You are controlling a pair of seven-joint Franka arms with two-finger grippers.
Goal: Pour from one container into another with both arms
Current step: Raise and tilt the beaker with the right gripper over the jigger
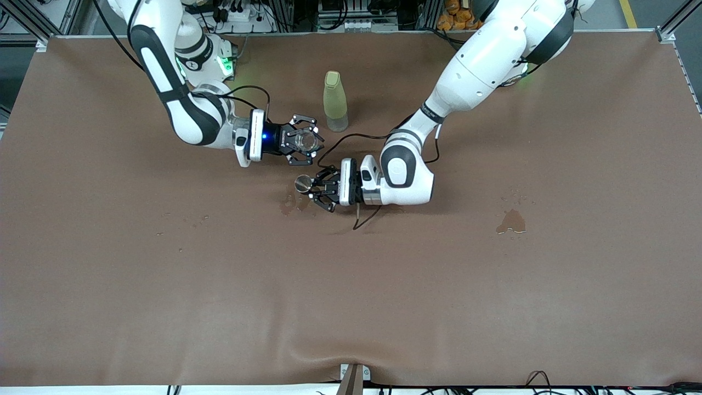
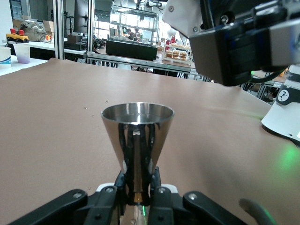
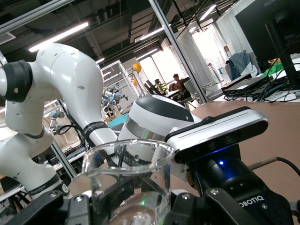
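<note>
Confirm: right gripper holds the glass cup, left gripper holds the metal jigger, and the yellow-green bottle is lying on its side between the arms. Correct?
Not quite. The yellow-green bottle stands upright, as the front view shows. The rest holds: the right gripper is shut on the glass cup, and the left gripper is shut on the metal jigger.

A brown cloth-covered table (image 1: 164, 307) fills the scene, its surface lightly rippled along the edge nearest the front camera. A tall pale yellow-green bottle (image 1: 335, 101) stands upright on it near the middle, toward the robots' bases. Dark wet patches mark the cloth: one stain (image 1: 511, 221) toward the left arm's end, another wet patch (image 1: 289, 204) close to the centre, with small droplets (image 1: 197, 221) scattered toward the right arm's end.
</note>
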